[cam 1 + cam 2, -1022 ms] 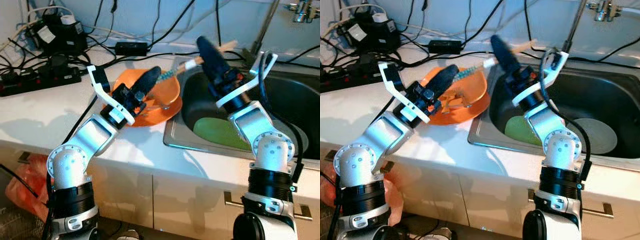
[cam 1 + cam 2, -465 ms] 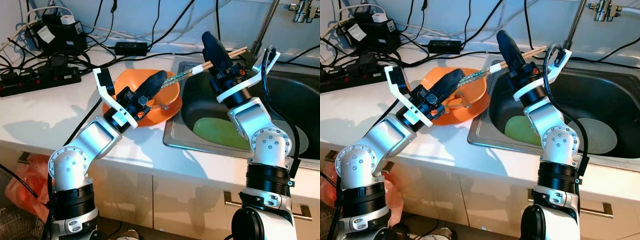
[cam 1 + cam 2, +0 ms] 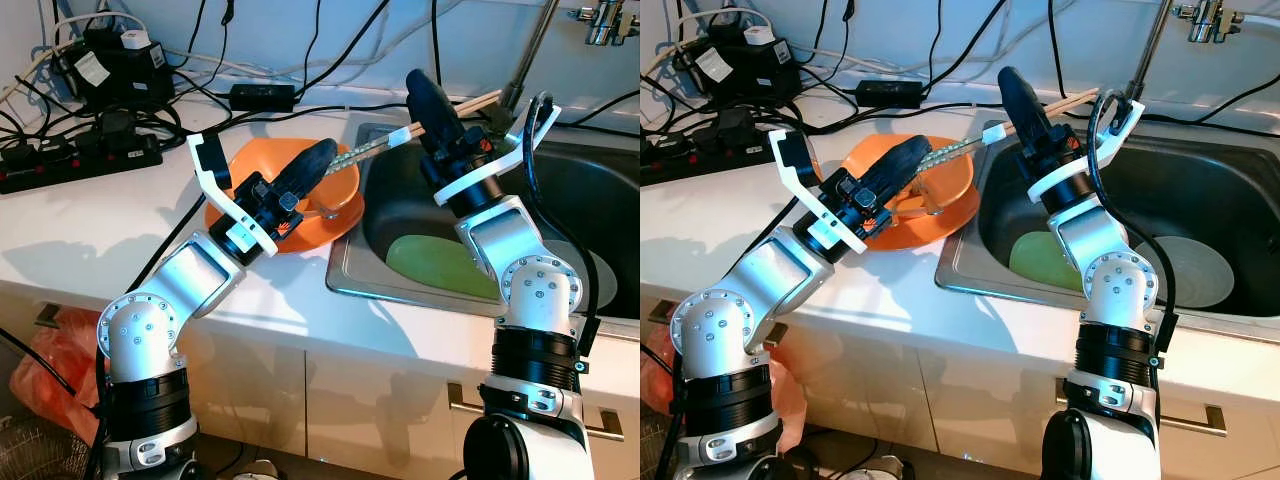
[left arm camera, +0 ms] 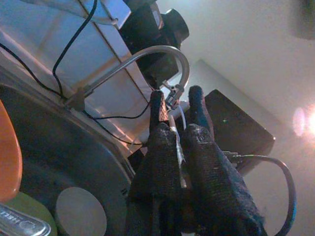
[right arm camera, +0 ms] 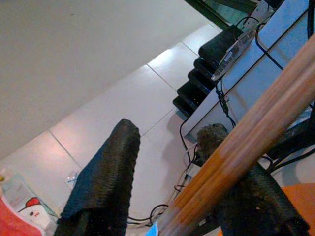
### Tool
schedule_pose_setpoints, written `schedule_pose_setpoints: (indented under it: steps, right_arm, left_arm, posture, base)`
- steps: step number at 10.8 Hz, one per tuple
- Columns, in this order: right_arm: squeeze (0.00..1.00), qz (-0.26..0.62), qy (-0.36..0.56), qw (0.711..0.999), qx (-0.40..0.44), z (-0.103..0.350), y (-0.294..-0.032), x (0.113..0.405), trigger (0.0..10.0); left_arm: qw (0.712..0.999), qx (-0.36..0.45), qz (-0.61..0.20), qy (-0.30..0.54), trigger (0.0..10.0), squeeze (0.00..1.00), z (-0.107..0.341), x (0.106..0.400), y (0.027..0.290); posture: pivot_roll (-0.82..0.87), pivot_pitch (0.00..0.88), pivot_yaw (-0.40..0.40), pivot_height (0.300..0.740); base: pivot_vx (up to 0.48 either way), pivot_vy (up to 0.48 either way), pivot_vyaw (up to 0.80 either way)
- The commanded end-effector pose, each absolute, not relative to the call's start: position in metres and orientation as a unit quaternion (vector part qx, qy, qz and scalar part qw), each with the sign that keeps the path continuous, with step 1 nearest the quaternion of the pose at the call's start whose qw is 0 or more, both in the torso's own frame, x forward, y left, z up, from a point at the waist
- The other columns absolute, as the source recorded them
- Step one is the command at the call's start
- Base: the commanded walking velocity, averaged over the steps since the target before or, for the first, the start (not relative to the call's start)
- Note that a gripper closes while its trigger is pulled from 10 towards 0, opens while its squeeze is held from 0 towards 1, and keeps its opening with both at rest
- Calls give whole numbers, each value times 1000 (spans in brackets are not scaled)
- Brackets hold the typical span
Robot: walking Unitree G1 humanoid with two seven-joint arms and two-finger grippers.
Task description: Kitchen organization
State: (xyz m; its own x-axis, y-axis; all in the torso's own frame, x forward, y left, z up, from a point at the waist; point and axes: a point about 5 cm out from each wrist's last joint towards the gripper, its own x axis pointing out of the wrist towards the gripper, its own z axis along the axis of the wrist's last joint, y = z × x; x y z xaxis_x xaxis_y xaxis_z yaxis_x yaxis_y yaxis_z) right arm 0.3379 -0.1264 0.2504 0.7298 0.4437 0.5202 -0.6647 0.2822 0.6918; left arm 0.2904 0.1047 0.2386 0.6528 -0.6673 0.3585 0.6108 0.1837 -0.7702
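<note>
Item: pair of long wooden chopsticks [image 3: 470,102] w/ pale patterned handle ends, lying aslant btwn both grippers, tips toward the tap side, handle ends over the round orange plastic bowl [image 3: 268,171]. Right gripper [image 3: 424,98]: raised above the steel sink's [image 3: 400,285] left rim; wrist view shows its fingers [image 5: 106,182] parted, sticks resting against one finger only, not pinched. Left gripper [image 3: 310,160]: over the bowl, fingers [image 4: 162,162] nearly together, a thin pale strip caught btwn them; seems to grip the handle end, exact contact hard to tell. Bowl sits on white countertop [image 3: 90,220], just beside sink. In basin: flat green plate [image 3: 440,265] and round grey disc [image 3: 1195,268]. Rear of counter: black power strips [image 3: 75,150] and tangled cables.
</note>
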Motion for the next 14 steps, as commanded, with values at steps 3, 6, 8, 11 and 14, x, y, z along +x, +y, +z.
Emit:
schedule_pose_setpoints:
  steps: [3,6,8,11,14]
  right_arm:
    - [0,352,-123,787,491,255,-128,338,0]
    - [0,351,-123,788,491,254,-128,338,0]
    - [0,347,-124,788,492,254,-129,338,0]
    - [0,337,-128,791,495,255,-133,340,0]
    - [0,290,-134,804,502,254,-143,346,0]
  left_arm:
    - [775,-484,-405,31,0,0,239,293,107]
    - [786,-470,-399,39,2667,0,234,294,107]
    - [796,-455,-397,42,5255,0,233,295,106]
    - [821,-427,-378,37,10000,494,234,302,108]
    - [848,-382,-367,30,10000,1000,231,303,107]
  posture:
    - [185,18,39,740]
    - [184,13,40,740]
    - [181,6,43,740]
    - [177,0,45,740]
    - [177,0,39,740]
  base:
    - [0,0,0]
    - [0,0,0]
    - [0,0,0]
    - [0,0,0]
    - [0,0,0]
